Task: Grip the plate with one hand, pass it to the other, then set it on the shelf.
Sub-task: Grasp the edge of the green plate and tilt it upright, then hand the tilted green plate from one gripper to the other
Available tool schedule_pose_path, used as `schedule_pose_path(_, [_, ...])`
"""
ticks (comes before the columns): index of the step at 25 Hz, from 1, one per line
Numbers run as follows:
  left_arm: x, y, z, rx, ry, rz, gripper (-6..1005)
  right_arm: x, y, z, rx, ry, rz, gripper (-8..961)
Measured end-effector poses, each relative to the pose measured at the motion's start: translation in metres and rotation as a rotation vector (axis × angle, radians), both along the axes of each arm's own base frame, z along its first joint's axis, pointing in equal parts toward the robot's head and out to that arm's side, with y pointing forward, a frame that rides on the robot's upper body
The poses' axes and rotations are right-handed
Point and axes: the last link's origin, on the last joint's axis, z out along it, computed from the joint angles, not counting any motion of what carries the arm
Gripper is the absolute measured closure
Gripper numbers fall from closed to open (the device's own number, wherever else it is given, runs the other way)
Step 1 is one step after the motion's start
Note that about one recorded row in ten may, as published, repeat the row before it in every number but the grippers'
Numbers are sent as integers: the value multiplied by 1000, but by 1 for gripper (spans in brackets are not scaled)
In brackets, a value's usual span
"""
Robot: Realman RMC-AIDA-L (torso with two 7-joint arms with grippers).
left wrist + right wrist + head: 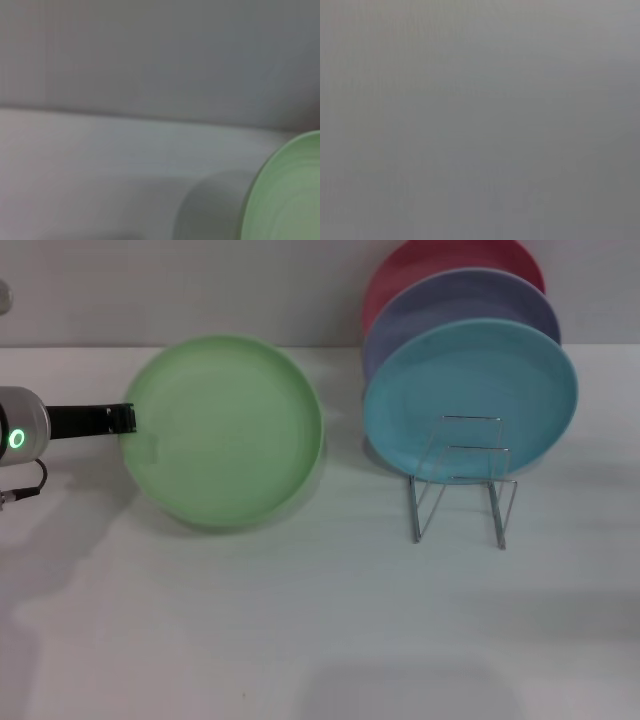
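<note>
The light green plate (pixel 225 430) rests on the white table, its face tilted toward my head camera, with a shadow under it. My left gripper (pixel 130 420), the one with the green ring light, reaches in from the left and is shut on the plate's left rim. The plate's edge also shows in the left wrist view (pixel 290 195). The wire shelf (pixel 460 485) stands to the plate's right, apart from it. My right gripper is out of view; its wrist view shows only plain grey.
Three plates stand upright in the rack: turquoise-blue (pixel 470 390) in front, lavender (pixel 460 305) behind it, red (pixel 440 265) at the back. The rack's two front loops hold nothing. The white table (pixel 300 620) stretches toward me.
</note>
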Motion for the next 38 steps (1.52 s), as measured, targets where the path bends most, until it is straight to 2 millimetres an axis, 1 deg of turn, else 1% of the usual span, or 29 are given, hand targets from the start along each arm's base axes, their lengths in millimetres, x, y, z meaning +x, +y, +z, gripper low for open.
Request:
schedule_pose_path(4, [-2, -1, 1, 68, -21, -56, 966, -1, 1, 0, 0, 0, 2, 388])
schedule_pose_path(6, [-5, -2, 2, 124, -42, -93, 966, -1, 3, 1, -1, -2, 2, 388])
schedule_pose_path(7, [-7, -4, 4, 184, -53, -124, 966, -1, 5, 1, -5, -1, -3, 388])
schedule_pose_path(9, [-8, -5, 4, 211, -53, -140, 966, -1, 7, 1, -8, 0, -9, 388])
schedule_pose_path(10, [-9, -8, 1, 257, -50, -168, 966, 1, 9, 2, -15, 2, -20, 388])
schedule_pose_path(12, [-9, -9, -1, 284, -44, -184, 966, 1, 11, 2, -19, 4, -27, 388])
schedule_pose_path(16, [-12, -13, -15, 367, 5, -223, 966, 1, 12, 2, -19, 4, -26, 388])
schedule_pose_path(17, [-12, -13, -15, 367, 5, -223, 966, 0, 12, 0, -20, 5, -27, 388])
schedule_pose_path(18, [-14, -15, -20, 426, 23, -237, 966, 0, 12, 0, -20, 5, -27, 388])
schedule_pose_path(19, [-13, -19, -26, 459, 29, -252, 966, 0, 12, -1, -20, 6, -27, 388])
schedule_pose_path(21, [-12, -23, -30, 510, 34, -274, 966, 0, 11, -2, -21, 6, -28, 389])
schedule_pose_path(22, [-11, -29, -34, 567, 35, -304, 966, 1, 10, -2, -21, 6, -31, 389])
schedule_pose_path(24, [-12, -32, -35, 593, 35, -317, 965, 2, 9, -2, -22, 7, -35, 391])
schedule_pose_path(26, [-15, -39, -39, 635, 27, -341, 965, 2, 9, -2, -22, 8, -36, 393])
schedule_pose_path(27, [-18, -45, -42, 681, 4, -381, 965, 3, 8, -3, -23, 9, -38, 393])
schedule_pose_path(28, [-18, -45, -42, 681, 4, -381, 965, 3, 8, -3, -23, 9, -38, 394])
schedule_pose_path(30, [-23, -53, -45, 719, -20, -427, 965, 3, 7, -4, -24, 11, -40, 396])
schedule_pose_path(32, [-30, -64, -47, 760, -87, -503, 965, 3, 4, -6, -27, 15, -35, 398])
schedule_pose_path(33, [-30, -64, -47, 760, -87, -503, 965, 3, 4, -6, -27, 15, -35, 399])
schedule_pose_path(36, [-39, -75, -45, 783, -136, -549, 965, 3, 0, -11, -39, 15, -29, 402])
schedule_pose_path(37, [-44, -84, -46, 781, -133, -578, 965, 4, -5, -17, -55, 26, -25, 402])
schedule_pose_path(38, [-44, -84, -46, 781, -133, -578, 965, 4, -5, -17, -55, 26, -25, 403])
